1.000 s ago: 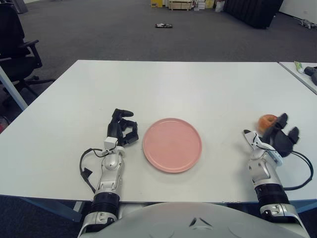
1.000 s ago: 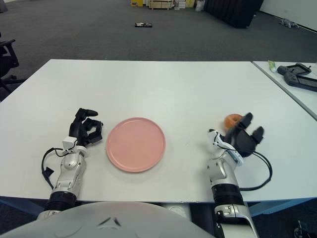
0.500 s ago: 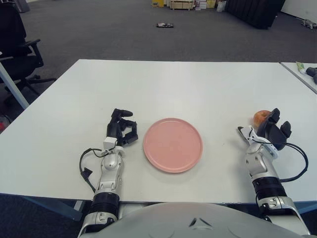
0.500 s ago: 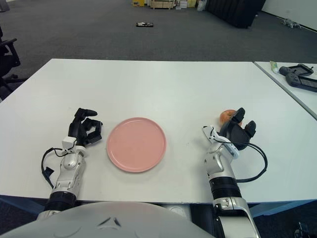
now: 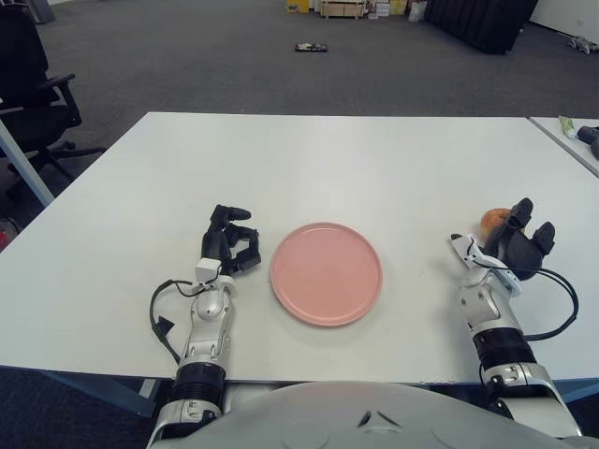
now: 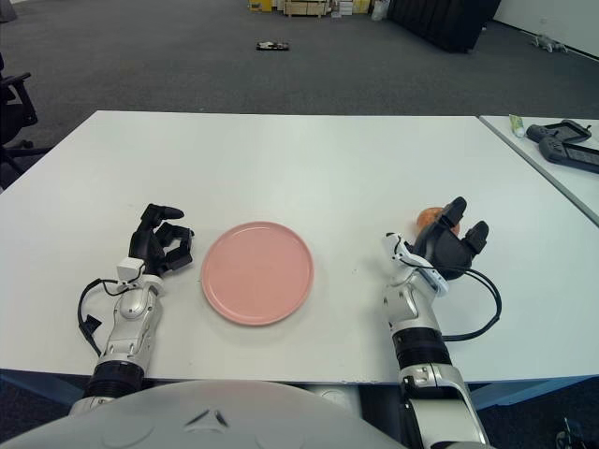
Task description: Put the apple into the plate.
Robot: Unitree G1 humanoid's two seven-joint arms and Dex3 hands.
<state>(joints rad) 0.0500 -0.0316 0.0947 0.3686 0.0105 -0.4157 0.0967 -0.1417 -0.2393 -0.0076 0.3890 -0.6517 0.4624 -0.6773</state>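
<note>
The apple [image 5: 493, 219] is orange-red and lies on the white table at the right, mostly hidden behind my right hand. My right hand [image 5: 516, 244] is just in front of the apple, fingers spread and raised, holding nothing. The pink plate [image 5: 326, 272] lies flat in the middle of the table's near part and has nothing on it. My left hand [image 5: 232, 245] rests on the table just left of the plate, fingers curled, holding nothing.
The white table [image 5: 337, 168] stretches far back. A second table with a dark device [image 6: 564, 146] stands at the right. A black office chair [image 5: 28, 84] stands at the far left. Cables trail from both wrists.
My right hand has moved left and forward, closing in right behind the apple's near side. The apple has shifted a little left and forward. The left hand and the plate have not moved.
</note>
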